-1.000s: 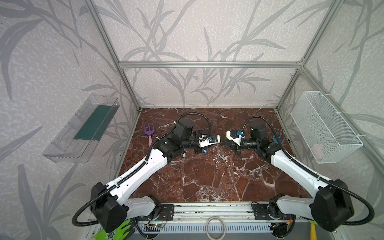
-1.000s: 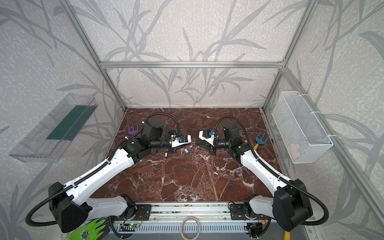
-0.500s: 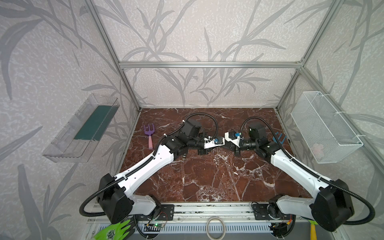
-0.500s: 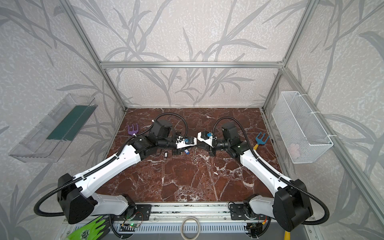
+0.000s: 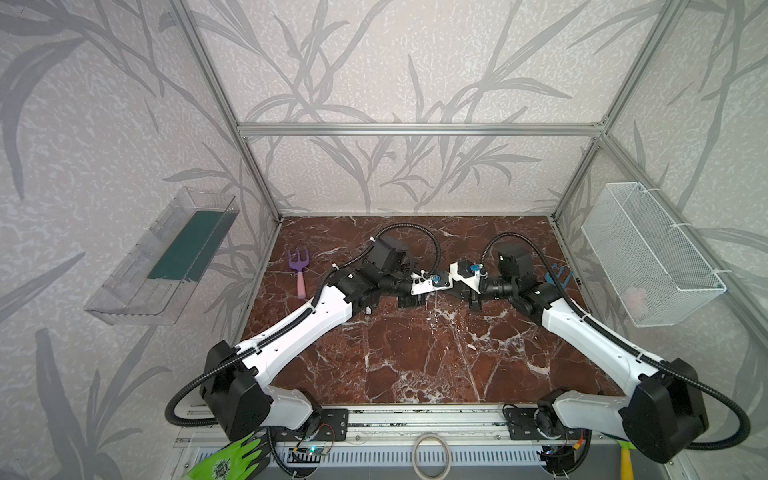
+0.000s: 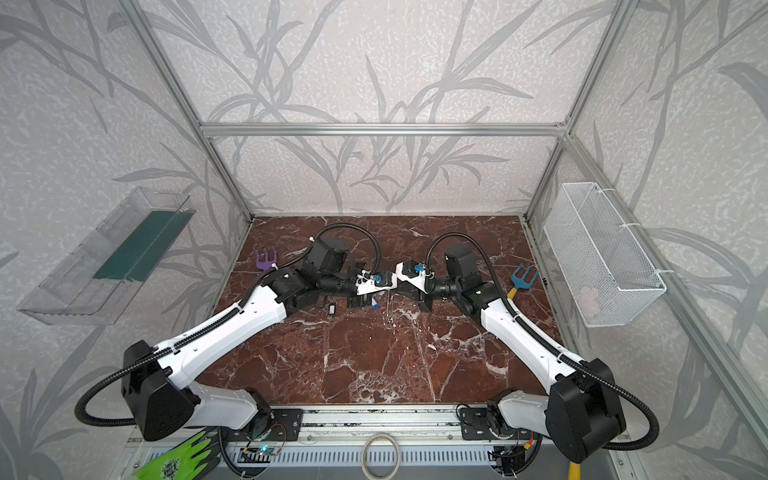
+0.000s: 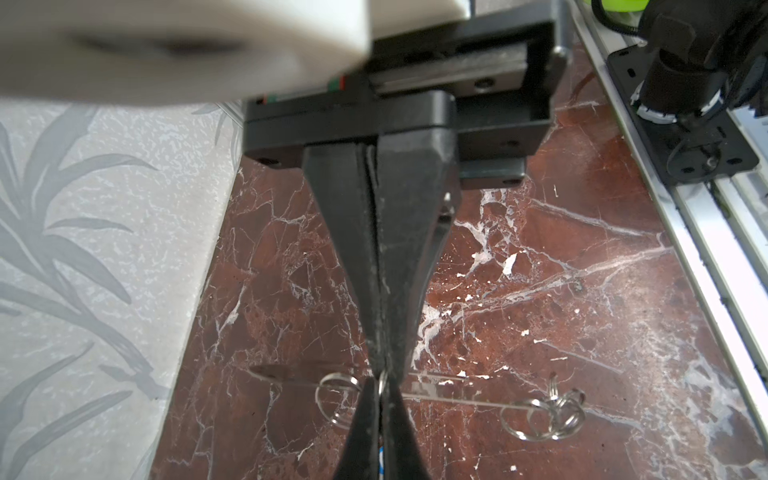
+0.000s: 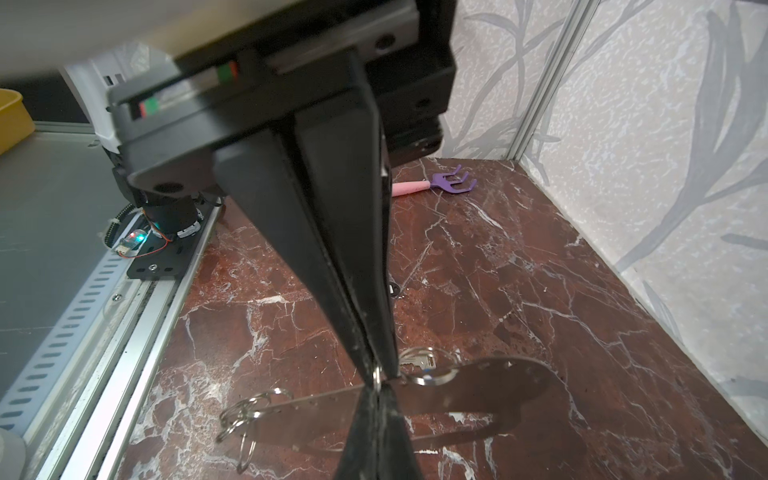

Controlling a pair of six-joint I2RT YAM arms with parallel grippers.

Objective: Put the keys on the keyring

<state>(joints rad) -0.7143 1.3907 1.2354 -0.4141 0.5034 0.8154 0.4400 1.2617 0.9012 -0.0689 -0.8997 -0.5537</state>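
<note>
Two arms, the left arm (image 5: 303,328) and the right arm (image 5: 590,336), carry two grippers, the left gripper (image 7: 380,368) and the right gripper (image 8: 380,374), and there is one keyring (image 8: 498,386) with two keys: a blue-and-white key (image 8: 420,365) and a black-and-white key (image 6: 331,309). The small wire loops (image 7: 548,415) on the keyring are too bunched to count. There are also two toy rakes, the purple rake (image 5: 298,259) and the blue rake (image 6: 523,277), one clear tray (image 5: 124,299), one wire basket (image 5: 648,249), one green glove (image 5: 232,459) and one pale ring (image 5: 431,455).
</note>
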